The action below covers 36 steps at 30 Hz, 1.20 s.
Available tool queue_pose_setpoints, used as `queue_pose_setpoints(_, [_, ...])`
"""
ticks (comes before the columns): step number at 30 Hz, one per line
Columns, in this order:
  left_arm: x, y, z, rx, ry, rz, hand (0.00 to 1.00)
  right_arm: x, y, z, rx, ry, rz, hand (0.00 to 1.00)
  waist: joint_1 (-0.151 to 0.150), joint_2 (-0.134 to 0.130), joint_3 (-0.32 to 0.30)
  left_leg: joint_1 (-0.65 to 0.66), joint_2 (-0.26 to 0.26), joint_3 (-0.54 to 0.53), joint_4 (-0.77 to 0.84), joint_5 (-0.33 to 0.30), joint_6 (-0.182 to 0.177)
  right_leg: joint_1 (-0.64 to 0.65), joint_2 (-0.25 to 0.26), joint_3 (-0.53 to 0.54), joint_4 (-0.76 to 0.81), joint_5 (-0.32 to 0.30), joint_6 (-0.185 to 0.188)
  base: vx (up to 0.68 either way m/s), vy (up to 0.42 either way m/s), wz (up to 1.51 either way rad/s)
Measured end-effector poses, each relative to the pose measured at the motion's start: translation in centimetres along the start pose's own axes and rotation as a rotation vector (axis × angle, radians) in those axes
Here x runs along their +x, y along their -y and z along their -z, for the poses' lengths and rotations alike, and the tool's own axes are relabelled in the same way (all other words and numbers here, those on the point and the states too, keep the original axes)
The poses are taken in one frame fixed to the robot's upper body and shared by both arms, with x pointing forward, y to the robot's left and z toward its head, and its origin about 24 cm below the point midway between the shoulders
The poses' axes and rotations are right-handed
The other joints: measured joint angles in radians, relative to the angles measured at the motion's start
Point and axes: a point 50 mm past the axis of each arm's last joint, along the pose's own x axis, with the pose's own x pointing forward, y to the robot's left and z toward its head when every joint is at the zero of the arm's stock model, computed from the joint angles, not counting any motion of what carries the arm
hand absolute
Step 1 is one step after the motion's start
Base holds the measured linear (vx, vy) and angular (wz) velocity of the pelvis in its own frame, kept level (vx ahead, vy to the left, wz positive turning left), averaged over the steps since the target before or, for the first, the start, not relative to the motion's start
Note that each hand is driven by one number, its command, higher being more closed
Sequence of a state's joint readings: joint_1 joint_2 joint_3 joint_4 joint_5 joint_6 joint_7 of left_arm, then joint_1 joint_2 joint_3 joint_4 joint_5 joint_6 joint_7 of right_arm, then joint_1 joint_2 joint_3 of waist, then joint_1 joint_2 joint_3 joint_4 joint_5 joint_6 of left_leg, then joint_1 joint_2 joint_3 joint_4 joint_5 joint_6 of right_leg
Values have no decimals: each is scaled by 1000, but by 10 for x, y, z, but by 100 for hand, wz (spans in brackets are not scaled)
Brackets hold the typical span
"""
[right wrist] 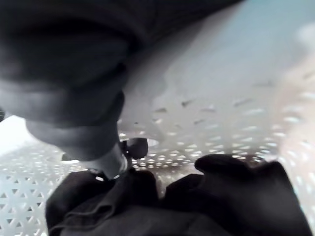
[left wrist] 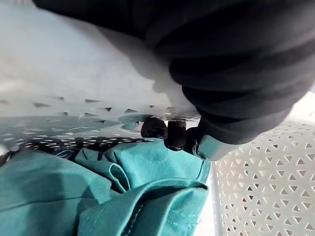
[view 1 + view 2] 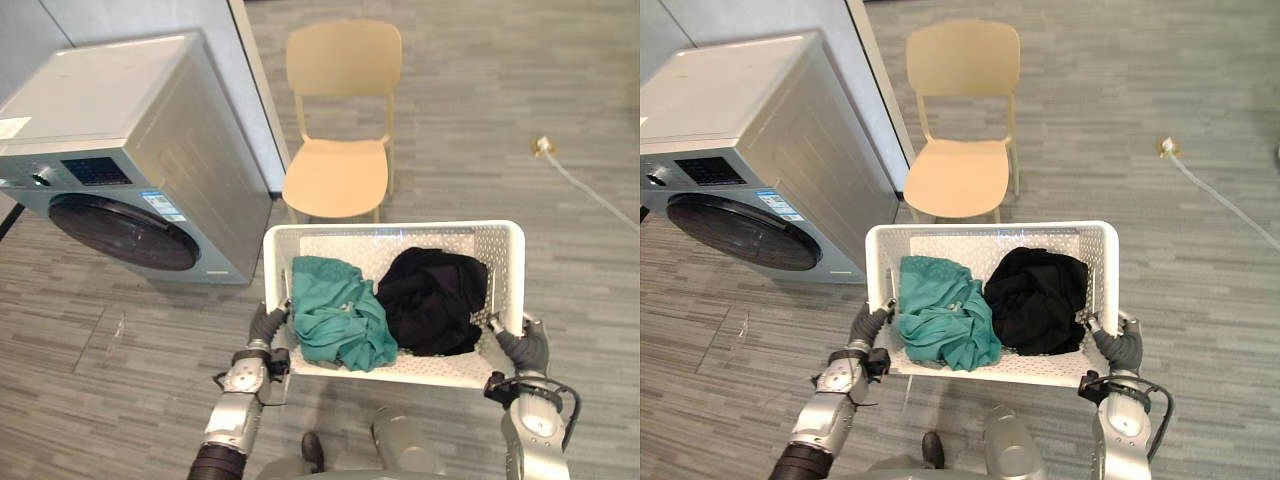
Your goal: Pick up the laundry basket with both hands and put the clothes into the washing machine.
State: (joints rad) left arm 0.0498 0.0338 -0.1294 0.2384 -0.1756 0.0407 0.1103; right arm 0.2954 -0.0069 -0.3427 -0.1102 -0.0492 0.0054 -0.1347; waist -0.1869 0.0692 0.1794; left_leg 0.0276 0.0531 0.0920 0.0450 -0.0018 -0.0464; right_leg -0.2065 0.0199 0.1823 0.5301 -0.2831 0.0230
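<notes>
Grip looks balanced: your left hand (image 3: 268, 325) and right hand (image 3: 527, 345) each clench an opposite side rim of the laundry basket (image 3: 400, 229), keeping it level so the 2 garments, teal clothes (image 3: 340, 320) and black clothes (image 3: 435, 295), stay inside. To your left, the washing machine (image 3: 150, 130) has its door (image 3: 120, 232) closed, so it likely needs opening first.

Grey washing machine (image 3: 150, 150) cut off at the frame's left edge, its panel markings too small to tell, white cable (image 3: 590, 190) running out at the right edge, laundry basket (image 3: 390, 228) floor mostly hidden under teal garment (image 3: 338, 315) and black garment (image 3: 432, 298).
</notes>
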Motion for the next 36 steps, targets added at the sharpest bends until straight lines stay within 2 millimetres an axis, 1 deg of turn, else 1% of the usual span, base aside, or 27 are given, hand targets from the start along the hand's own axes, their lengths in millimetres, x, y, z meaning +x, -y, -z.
queue_pose_setpoints(1, [-1, 0, 0, -2, 2, 0, 100, -2, 2, 1, -6, -2, 1, 100, 0, 0, 0, 7, 2, 0, 8, 0, -1, 19, -6, -20, -7, -9, -16, 186, -196, 49])
queue_pose_setpoints(2, [-1, 3, -2, -12, 12, 4, 100, -4, 4, -4, -10, 17, 6, 100, -4, -2, 1, 1, -1, 5, 71, -10, -14, 61, -27, -50, -26, -30, -49, 93, -119, 56])
queue_pose_setpoints(3, [-1, 5, -5, -21, 24, 7, 100, -5, 5, -8, -8, 35, 8, 100, -6, 0, 5, -37, 6, 28, 202, -39, -42, 91, -39, -63, -36, -36, -50, 98, -129, 65])
queue_pose_setpoints(4, [-4, 6, -9, -32, 46, 9, 100, -7, 9, -16, -12, 68, 5, 100, 0, 3, 13, -134, 32, 65, 467, -41, -63, 137, -45, -74, -52, -44, -60, 106, -94, 26])
queue_pose_setpoints(5, [-9, 7, -13, -48, 71, 8, 100, -11, 11, -25, -4, 104, 1, 100, 16, 12, 14, -215, 64, 82, 694, 16, -88, 171, -47, -72, -55, -64, -75, 102, -69, 3])
queue_pose_setpoints(6, [-11, 7, -15, -56, 83, 5, 100, -12, 12, -29, -5, 121, -4, 100, 20, 17, 14, -246, 78, 88, 783, 35, -88, 184, -47, -69, -56, -77, -85, 113, -18, -28])
queue_pose_setpoints(7, [-15, 6, -18, -66, 102, 4, 100, -16, 14, -36, -9, 151, -10, 100, 38, 21, 14, -295, 108, 122, 933, 22, -81, 215, -50, -49, -55, -100, -104, 128, 28, -48])
queue_pose_setpoints(8, [-18, 5, -20, -70, 124, -1, 100, -19, 14, -41, -6, 171, -16, 100, 52, 20, 14, -320, 131, 159, 1001, -2, -45, 234, -57, -22, -56, -114, -112, 163, 42, -56])
queue_pose_setpoints(9, [-18, 5, -22, -74, 132, 0, 100, -20, 15, -43, -3, 184, -13, 100, 61, 20, 14, -333, 143, 177, 1008, -14, -28, 240, -62, -10, -56, -117, -112, 217, 69, -59])
queue_pose_setpoints(11, [-18, 8, -24, -83, 141, 4, 100, -21, 17, -46, -4, 197, -6, 100, 65, 17, 13, -361, 177, 227, 948, -36, -6, 247, -77, 14, -60, -121, -108, 227, 85, -40])
queue_pose_setpoints(12, [-18, 9, -23, -87, 137, 5, 100, -20, 18, -46, -11, 199, -7, 100, 65, 12, 14, -366, 192, 250, 851, -36, -6, 255, -92, 27, -67, -121, -107, 283, 121, -37])
queue_pose_setpoints(14, [-18, 10, -23, -89, 136, 8, 100, -20, 20, -47, -19, 201, -6, 100, 65, -3, 10, -359, 179, 260, 635, -34, -7, 265, -123, 40, -76, -130, -75, 321, 152, -29])
queue_pose_setpoints(16, [-18, 15, -23, -98, 136, 19, 100, -20, 24, -49, -25, 211, 15, 100, 64, -16, 7, -313, 110, 223, 269, -22, -12, 294, -167, 61, -75, -170, -2, 421, 250, -13])
queue_pose_setpoints(18, [-18, 18, -23, -100, 133, 30, 100, -16, 26, -49, -36, 215, 24, 100, 66, -12, 4, -308, 66, 168, 100, 0, -44, 314, -183, 91, -68, -193, 40, 433, 322, -20])
queue_pose_setpoints(19, [-18, 18, -21, -101, 129, 30, 100, -12, 26, -45, -44, 203, 22, 100, 67, 2, -5, -303, 48, 126, 21, 24, -53, 323, -179, 117, -60, -206, 65, 551, 452, -32])
queue_pose_setpoints(20, [-18, 18, -20, -99, 123, 28, 100, -10, 26, -44, -48, 199, 19, 100, 68, 8, -11, -301, 48, 95, -1, 86, -50, 329, -177, 134, -61, -212, 76, 560, 470, -44])
queue_pose_setpoints(21, [-16, 14, -16, -83, 104, 23, 100, -5, 19, -32, -18, 148, 21, 100, 64, -23, -26, -300, 9, 81, 41, 184, -46, 343, -211, 187, -64, -204, 112, 458, 339, -31])
queue_pose_setpoints(22, [-12, 13, -15, -63, 90, 24, 100, -1, 16, -23, -13, 108, 16, 100, 61, -31, -29, -346, 1, 66, 138, 134, -30, 340, -224, 239, -87, -134, 209, 448, 318, -28])
queue_pose_setpoints(25, [-12, 5, -13, -37, 75, 11, 100, 9, 6, -23, 8, 91, -6, 100, 71, -32, -29, -461, 35, 39, 416, 66, -7, 355, -220, 312, -157, 57, 205, 399, 276, -43])
queue_pose_setpoints(26, [-12, 6, -12, -44, 70, 9, 100, 11, 5, -22, -10, 93, -5, 100, 89, -27, -37, -511, 20, 49, 461, 22, -50, 365, -221, 313, -174, 143, 205, 326, 360, -58])
queue_pose_setpoints(27, [-12, 9, -12, -55, 74, 11, 100, 13, 7, -22, -23, 98, -7, 100, 90, -14, -54, -468, -3, 48, 340, 37, -41, 358, -233, 313, -162, 182, 238, 352, 467, -55])
queue_pose_setpoints(28, [-11, 5, -13, -38, 79, 4, 100, 15, 3, -20, -7, 86, -11, 100, 85, -28, -85, -438, -29, 91, 305, -21, 59, 353, -249, 315, -130, 196, 238, 348, 444, -36])
queue_pose_setpoints(29, [-5, 3, -21, -20, 103, -6, 100, 19, -3, -20, 15, 80, -15, 100, 87, -53, -92, -440, -56, 121, 311, -31, 90, 303, -258, 348, -60, 242, 249, 303, 340, -24])
queue_pose_setpoints(31, [0, 2, -32, -8, 136, -13, 100, 27, -12, -24, 39, 89, -27, 100, 88, -44, -89, -420, -55, 124, 281, -36, 98, 226, -227, 372, 49, 310, 255, 267, 243, -28])
queue_pose_setpoints(33, [2, -1, -31, -10, 128, -28, 100, 28, -14, -24, 46, 89, -41, 100, 92, -33, -82, -325, -54, 125, 216, -42, 107, 177, -184, 363, 147, 206, 251, 202, 185, -31])
queue_pose_setpoints(35, [3, -2, -31, -13, 129, -32, 100, 27, -14, -24, 47, 88, -42, 100, 88, -18, -75, -267, -42, 127, 177, -42, 106, 127, -162, 341, 197, 149, 237, 67, 32, -25])
queue_pose_setpoints(36, [7, -1, -36, -8, 147, -27, 100, 28, -14, -25, 50, 98, -42, 100, 79, 3, -61, -236, -19, 117, 134, -43, 105, 45, -130, 312, 198, 90, 219, 7, -49, -12])
